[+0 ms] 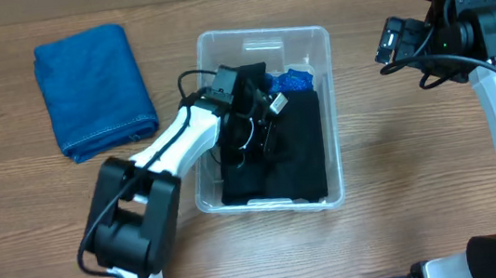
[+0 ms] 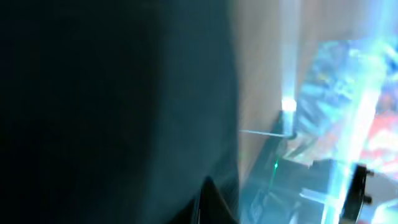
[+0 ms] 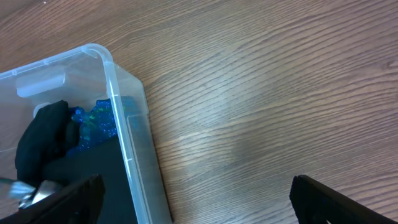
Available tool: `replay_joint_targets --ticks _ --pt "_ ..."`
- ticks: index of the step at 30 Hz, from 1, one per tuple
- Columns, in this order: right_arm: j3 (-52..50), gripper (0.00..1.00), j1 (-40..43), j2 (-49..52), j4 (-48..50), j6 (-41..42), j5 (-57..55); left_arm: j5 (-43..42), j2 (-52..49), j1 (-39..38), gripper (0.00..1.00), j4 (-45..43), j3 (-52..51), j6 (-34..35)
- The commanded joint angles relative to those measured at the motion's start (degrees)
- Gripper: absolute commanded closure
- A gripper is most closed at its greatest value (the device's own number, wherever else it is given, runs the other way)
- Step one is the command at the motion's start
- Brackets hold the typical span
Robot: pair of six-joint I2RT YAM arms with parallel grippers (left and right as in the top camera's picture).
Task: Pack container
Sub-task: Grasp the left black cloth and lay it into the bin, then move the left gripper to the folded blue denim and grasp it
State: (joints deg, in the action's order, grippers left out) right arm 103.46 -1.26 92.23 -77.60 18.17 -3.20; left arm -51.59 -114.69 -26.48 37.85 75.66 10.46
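Note:
The container (image 1: 259,33) is a clear plastic bin at the table's middle. A folded black cloth (image 1: 301,152) fills most of it, with a speckled blue item (image 1: 295,80) at its far end. My left gripper (image 1: 260,119) is down inside the bin on the black cloth. The left wrist view is filled by dark cloth (image 2: 112,93), with one fingertip (image 2: 211,196) near the centre and the clear bin wall (image 2: 289,106) beside it. My right gripper (image 3: 199,199) is open and empty, above bare table just right of the bin's rim (image 3: 124,124).
A folded blue cloth (image 1: 94,86) lies on the table at the far left, apart from the bin. The right arm (image 1: 460,26) hangs over the far right of the wooden table (image 1: 398,141).

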Motion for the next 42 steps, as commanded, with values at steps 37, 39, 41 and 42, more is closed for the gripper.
replay_joint_targets --ticks 37,39,41,42 --pt "-0.87 0.0 0.04 -0.48 -0.94 -1.7 -0.11 2.45 -25.33 56.02 0.26 1.99 28.63 -6.36" --pt "-0.87 0.0 0.04 -0.48 -0.98 -1.73 -0.11 2.38 -24.55 54.05 0.65 2.67 28.87 -4.55" --pt "-0.87 0.0 0.04 -0.48 -1.01 -1.75 -0.11 1.79 -23.47 53.29 0.96 3.28 28.89 -3.13" --pt "-0.87 0.0 0.04 -0.48 -1.09 -1.75 -0.09 1.79 -22.32 52.98 0.96 4.66 28.89 -2.73"
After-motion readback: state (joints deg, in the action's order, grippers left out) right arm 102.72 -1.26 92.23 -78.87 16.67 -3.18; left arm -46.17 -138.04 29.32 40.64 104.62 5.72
